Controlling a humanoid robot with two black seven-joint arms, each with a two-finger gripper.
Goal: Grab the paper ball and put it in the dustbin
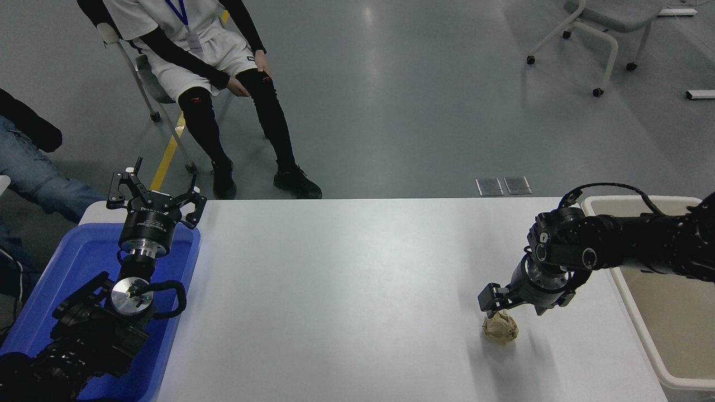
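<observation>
Right hand [511, 306], fingers spread, hangs just above paper ball [500, 327] on table [346, 290], lower right, lined up to grab. Dustbin [642, 329] waits at right edge; left hand [155, 195] spread, parked lower left.

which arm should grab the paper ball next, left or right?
Right. The right gripper hangs open just above the paper ball, and the dustbin sits at that same table edge. The left gripper is parked over the blue tray, across the table from the ball.
</observation>
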